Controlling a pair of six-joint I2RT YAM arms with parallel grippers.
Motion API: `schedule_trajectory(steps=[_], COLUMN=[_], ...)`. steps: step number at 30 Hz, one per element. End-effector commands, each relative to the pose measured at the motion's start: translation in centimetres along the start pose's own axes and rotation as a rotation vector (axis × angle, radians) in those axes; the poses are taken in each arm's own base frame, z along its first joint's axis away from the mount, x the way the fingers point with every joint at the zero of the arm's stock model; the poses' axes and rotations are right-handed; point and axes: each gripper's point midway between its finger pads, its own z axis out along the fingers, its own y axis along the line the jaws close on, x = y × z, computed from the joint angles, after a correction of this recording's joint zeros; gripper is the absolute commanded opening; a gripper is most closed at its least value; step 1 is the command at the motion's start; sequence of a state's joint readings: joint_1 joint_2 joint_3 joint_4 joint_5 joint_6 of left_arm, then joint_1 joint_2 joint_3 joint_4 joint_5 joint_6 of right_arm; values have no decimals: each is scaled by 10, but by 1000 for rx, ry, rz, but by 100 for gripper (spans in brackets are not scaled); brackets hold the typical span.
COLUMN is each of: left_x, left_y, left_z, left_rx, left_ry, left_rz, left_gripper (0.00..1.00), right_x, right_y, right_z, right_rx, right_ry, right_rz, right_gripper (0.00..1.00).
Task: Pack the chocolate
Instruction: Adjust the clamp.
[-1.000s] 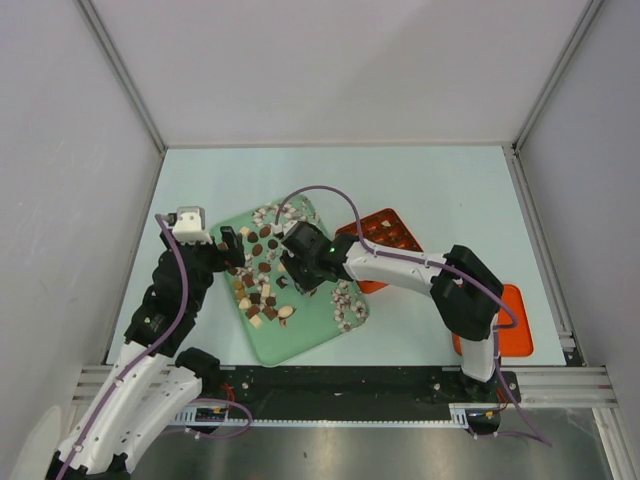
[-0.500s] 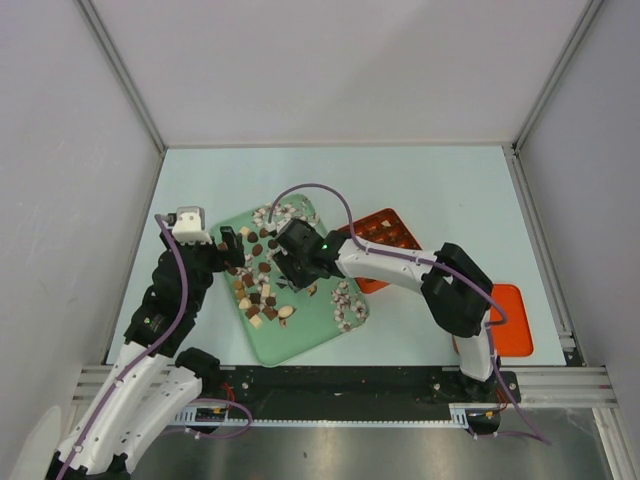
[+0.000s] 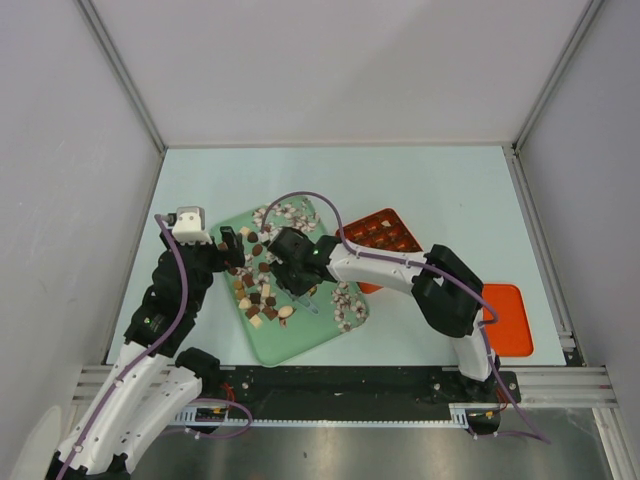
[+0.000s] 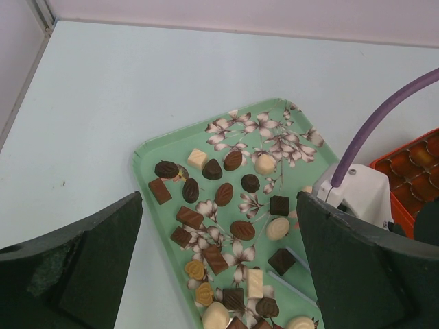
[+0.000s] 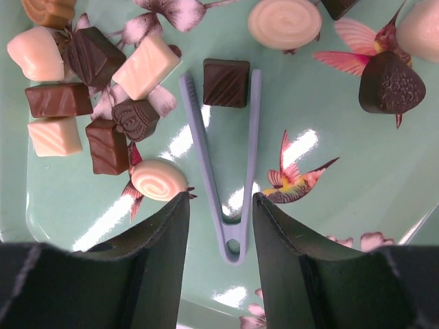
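The chocolate [image 3: 258, 290] lies as many small dark, brown and cream pieces on a green flowered tray [image 3: 300, 335]. My right gripper [image 3: 297, 288] hangs low over the tray's middle. In the right wrist view its jaws [image 5: 219, 199] stand part open on either side of the hinge end of blue plastic tweezers [image 5: 203, 152], with green tray showing between the left finger and the tweezers. A dark square chocolate [image 5: 226, 82] sits untouched between the tweezer tips. My left gripper [image 4: 219, 205] is wide open and empty above the tray's left edge, over the chocolate [image 4: 242, 229].
An orange box [image 3: 385, 232] with a grid of cells stands just right of the tray, also seen in the left wrist view [image 4: 411, 168]. An orange lid [image 3: 510, 320] lies near the right arm's base. White walls ring the table.
My right gripper has moved left and nearer across the tray, and its jaws have widened a little. The left arm has not moved.
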State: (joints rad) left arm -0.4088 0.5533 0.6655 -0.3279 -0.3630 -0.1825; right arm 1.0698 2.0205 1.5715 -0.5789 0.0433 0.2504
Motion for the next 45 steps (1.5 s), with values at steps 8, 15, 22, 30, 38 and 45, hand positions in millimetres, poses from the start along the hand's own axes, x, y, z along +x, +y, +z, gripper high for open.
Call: schedule_trajectory(steps=[8,15,22,30,38,45], left_x=[-3,-2,0,6,30,69], left_y=[4,3,3,-9,-52,-96], left_z=[-2,-1,0,-10,-25,-26], left_rx=[-12,-11,-10,51,277,486], left_ry=[-19,-14,-4,19,97,218], left_rz=[1,2,-2,-116,-292,-470], left_gripper=[98,98,99,99,99,99], right_x=[5,10,24,1,-19,-34], right_y=[-5,-6,-16,-10,-2,5], right_z=[13,13,21,-21,-66,-95], right_rx=[20,51,99,69,9,-60], right_ry=[-64,-83,-51,-140,-270,-408], right_rz=[-30,-40,-59,-56,-24,26], right_gripper=[40,44,19,0,0,0])
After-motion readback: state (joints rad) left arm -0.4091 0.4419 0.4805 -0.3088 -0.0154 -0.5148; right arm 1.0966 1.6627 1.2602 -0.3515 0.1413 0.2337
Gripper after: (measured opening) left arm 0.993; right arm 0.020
